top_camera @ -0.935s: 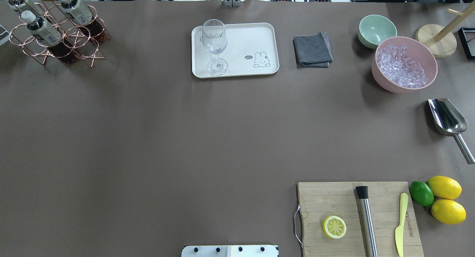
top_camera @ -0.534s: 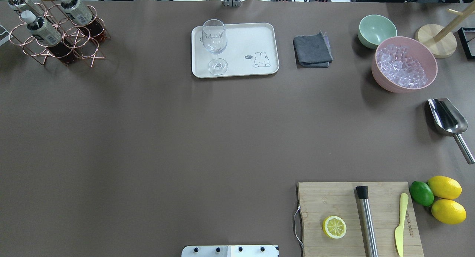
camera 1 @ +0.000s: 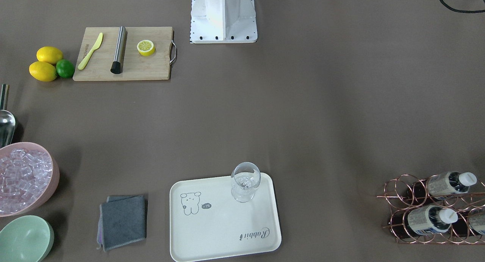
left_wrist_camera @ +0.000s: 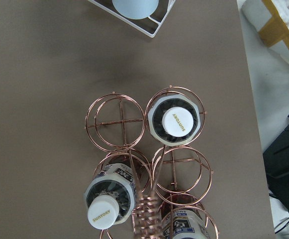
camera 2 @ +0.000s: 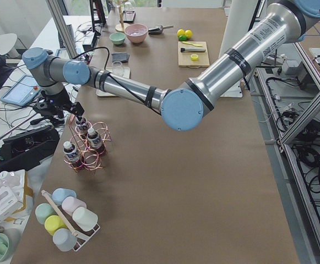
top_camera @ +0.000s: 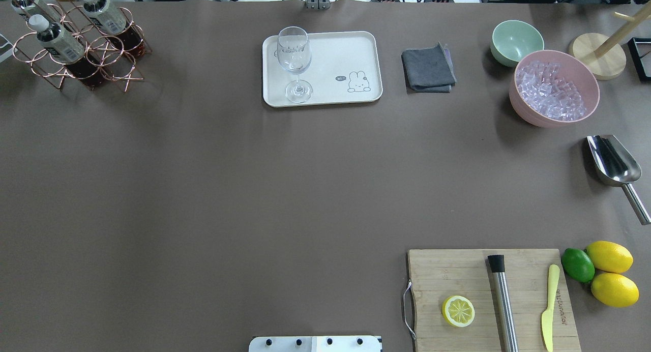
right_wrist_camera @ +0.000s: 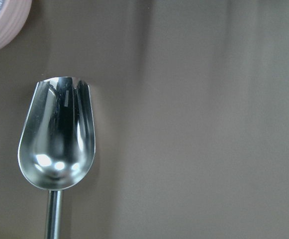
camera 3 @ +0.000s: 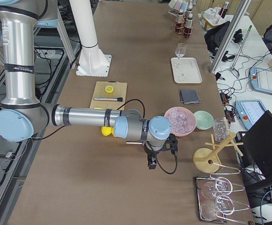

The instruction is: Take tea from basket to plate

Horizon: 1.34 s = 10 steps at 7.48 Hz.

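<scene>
Three small clear plastic tea bottles (left_wrist_camera: pixel 177 122) of dark red-brown liquid, with white screw caps, stand in the rose-gold wire basket (left_wrist_camera: pixel 120 121) at the table's far left corner. None is on the cream-white rectangular tray (camera 1: pixel 223 224).

In the left wrist view two caps read "SUNTORY" in gold. The third bottle is cut off by the bottom edge of that view, behind the coiled handle. The print on the white-and-blue labels is too small to read. Two ring cells beside the bottles show only their crossed wire floors.

The tray carries grey "Rabbit" script, a small rabbit drawing with a tiny speech bubble, and a clear stemmed glass (camera 1: pixel 245 180) near one corner.

The left gripper (camera 2: pixel 77 111) hangs just above the basket. It appears only in the left side view; its fingers stand wide open. The right gripper (camera 3: pixel 151 161) is above the table near the pink bowl of ice (camera 3: pixel 180 120), over a steel scoop (right_wrist_camera: pixel 57 149). Its fingers stand wide open too.
</scene>
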Each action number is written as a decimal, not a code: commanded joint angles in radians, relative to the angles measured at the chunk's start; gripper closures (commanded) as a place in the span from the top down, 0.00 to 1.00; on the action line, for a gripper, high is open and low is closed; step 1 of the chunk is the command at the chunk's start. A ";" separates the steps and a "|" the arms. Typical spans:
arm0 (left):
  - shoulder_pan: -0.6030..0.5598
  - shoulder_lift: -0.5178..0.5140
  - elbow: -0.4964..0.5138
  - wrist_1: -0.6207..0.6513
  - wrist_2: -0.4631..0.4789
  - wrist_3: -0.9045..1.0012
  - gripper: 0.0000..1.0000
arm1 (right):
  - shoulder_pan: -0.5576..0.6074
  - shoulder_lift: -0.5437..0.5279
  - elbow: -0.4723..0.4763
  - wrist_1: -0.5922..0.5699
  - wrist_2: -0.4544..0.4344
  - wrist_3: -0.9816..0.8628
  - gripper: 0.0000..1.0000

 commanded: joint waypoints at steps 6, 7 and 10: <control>0.007 0.027 -0.011 -0.029 -0.032 0.001 0.61 | 0.000 -0.003 -0.002 0.000 -0.010 -0.011 1.00; 0.005 0.026 -0.011 -0.029 -0.032 0.001 0.61 | 0.000 -0.002 0.001 0.000 -0.012 -0.011 1.00; 0.005 0.026 -0.016 -0.027 -0.034 0.004 0.50 | 0.000 -0.003 -0.001 0.000 -0.025 -0.011 1.00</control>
